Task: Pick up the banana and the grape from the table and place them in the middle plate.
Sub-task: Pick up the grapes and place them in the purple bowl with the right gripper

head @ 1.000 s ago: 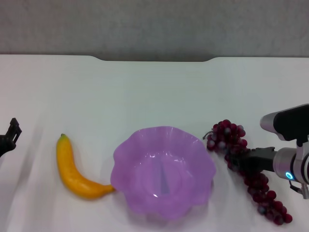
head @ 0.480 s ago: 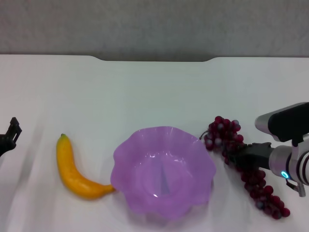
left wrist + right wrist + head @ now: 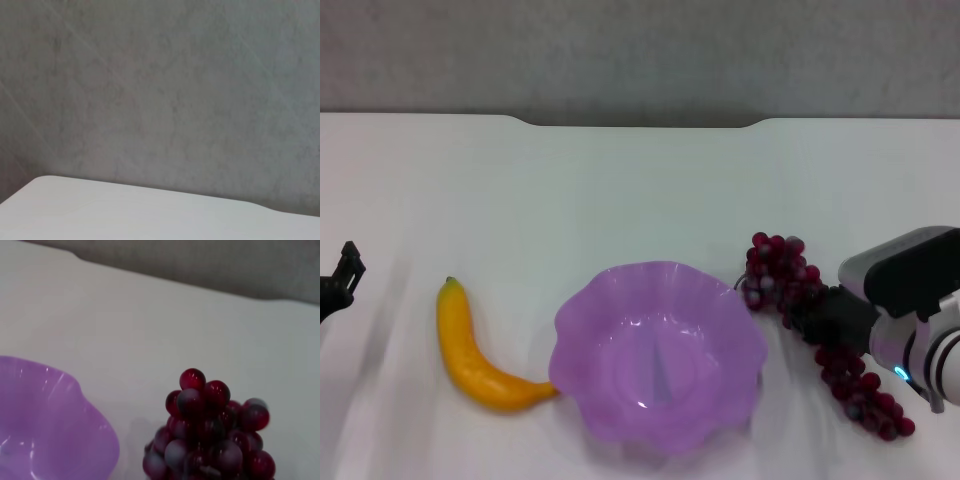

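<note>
Landmark: translucent purple scalloped plastic plate [image 3: 658,355] on white table [image 3: 620,190]. Right gripper [image 3: 812,318] just right of plate, clenched on middle of long bunch of dark red-purple grapes [image 3: 780,275]; bunch's upper end near plate's rim, lower end trailing away from plate. Curved yellow-orange banana [image 3: 470,355] lies left of plate, tip touching rim. Left gripper [image 3: 340,280] well left of plate, beyond banana; finger state cannot be told.

No readable text, labels, brands, numbers or signs — none on any surface.
</note>
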### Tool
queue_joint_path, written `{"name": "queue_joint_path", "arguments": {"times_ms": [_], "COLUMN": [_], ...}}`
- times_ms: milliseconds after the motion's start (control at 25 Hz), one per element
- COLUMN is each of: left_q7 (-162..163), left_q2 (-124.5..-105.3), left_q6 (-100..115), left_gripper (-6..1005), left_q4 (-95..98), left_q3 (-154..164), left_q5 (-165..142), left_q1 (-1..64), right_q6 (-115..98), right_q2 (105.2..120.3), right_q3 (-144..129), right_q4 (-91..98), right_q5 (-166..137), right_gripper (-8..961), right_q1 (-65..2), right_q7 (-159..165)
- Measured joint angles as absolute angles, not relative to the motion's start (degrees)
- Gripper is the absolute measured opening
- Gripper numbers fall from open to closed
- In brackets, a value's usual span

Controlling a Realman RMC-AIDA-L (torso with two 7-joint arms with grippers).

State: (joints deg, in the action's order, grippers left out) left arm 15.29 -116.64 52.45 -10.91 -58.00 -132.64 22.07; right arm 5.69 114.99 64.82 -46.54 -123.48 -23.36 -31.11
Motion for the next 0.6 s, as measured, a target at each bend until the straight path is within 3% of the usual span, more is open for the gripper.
{"name": "queue_joint_path", "arguments": {"times_ms": [600], "left_q7": [15.3], "left_q2": [-116.66], "left_q6": [52.6], "left_gripper": [711], "left_q4": [-10.8], "left_q3": [-58.1], "left_q5": [-132.6], "left_q1": [22.0], "right_q6": [-28.2], "right_q2": [115.02], "right_q3": [48.0], "right_q4": [-42.4], "right_q5": [-123.5], "right_gripper": [424], "right_q1": [-19.2], "right_q7": [-30.3]}}
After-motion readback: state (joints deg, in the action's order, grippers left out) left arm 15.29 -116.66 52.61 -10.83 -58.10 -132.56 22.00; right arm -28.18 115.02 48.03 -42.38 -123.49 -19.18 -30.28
